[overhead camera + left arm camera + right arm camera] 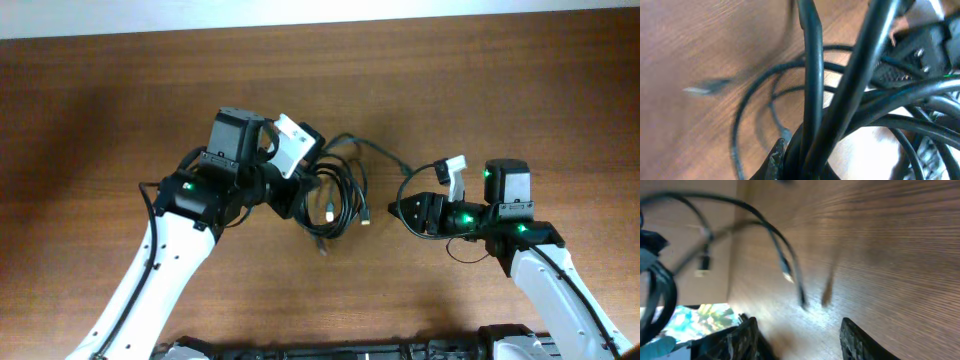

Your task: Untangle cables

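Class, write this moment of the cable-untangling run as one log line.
left pincer: shut on cables | right pincer: open, holding nothing | cables: one tangled bundle held above table

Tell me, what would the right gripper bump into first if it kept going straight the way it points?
Most likely a loose plug end of the cables, hanging just ahead of the right gripper, though depth is hard to judge.

Left fingers [774, 159] together, right fingers [860, 341] apart
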